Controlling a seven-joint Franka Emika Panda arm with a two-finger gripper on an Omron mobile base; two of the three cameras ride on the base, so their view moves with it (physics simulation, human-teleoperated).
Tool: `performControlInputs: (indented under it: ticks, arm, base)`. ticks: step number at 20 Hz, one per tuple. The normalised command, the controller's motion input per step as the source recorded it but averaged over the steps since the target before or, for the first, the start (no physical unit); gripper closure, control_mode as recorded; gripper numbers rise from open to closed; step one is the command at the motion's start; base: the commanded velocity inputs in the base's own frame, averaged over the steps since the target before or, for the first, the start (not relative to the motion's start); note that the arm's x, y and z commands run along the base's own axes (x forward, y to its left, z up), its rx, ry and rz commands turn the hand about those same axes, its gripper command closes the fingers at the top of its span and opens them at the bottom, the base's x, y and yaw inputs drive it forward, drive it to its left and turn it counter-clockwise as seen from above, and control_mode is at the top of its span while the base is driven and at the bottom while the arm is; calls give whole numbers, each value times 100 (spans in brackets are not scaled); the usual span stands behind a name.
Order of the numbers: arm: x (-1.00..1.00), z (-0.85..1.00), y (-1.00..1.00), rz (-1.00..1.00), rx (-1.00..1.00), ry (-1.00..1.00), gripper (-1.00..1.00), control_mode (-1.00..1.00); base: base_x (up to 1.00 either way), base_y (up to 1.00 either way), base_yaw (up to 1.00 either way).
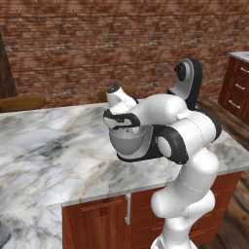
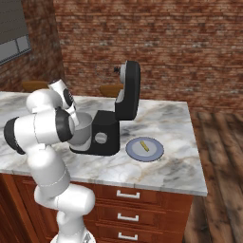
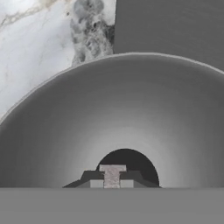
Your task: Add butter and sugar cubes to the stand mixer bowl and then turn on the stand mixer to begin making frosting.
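The stand mixer [image 2: 107, 133] is a squat black box with a grey side knob [image 2: 100, 138], standing on the marble counter. Its grey stand mixer bowl [image 1: 127, 141] [image 2: 81, 129] [image 3: 131, 109] sits at its left end. My gripper [image 1: 125, 127] [image 3: 112, 176] hangs just over the bowl, pointing down into it. It is shut on a small whitish sugar cube [image 3: 112, 174] pinched between the dark tips. The butter [image 2: 144, 146], a thin pale-yellow stick, lies on a grey-blue plate [image 2: 154, 153] right of the mixer.
The mixer's black-and-grey curved head is raised. Brown stools [image 1: 22, 102] [image 2: 111, 89] stand beyond the counter. The counter's front edge [image 2: 118, 182] runs above wooden drawers. Open marble [image 1: 48, 146] lies left of the bowl.
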Motion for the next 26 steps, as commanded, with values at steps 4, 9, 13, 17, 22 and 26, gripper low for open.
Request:
performControlInputs:
  ticks: [4, 9, 13, 17, 22, 26]
  arm:
    - [7, -31, -6, -10, 0, 0, 100, -100]
    - [-1, -13, -15, -8, 3, -2, -100, -100]
    - [-11, 33, -33, -3, 10, -11, -100, -100]
    - [-10, 55, -17, -1, 11, -9, -100, -100]
    - [-68, 75, 10, 0, 7, -10, -100, -100]
    - [-95, 85, 7, 6, 2, -9, -100, -100]
  base:
    - [0, 0, 0]
    - [0, 0, 0]
    - [0, 0, 0]
    - [0, 0, 0]
    - [0, 0, 0]
    - [0, 0, 0]
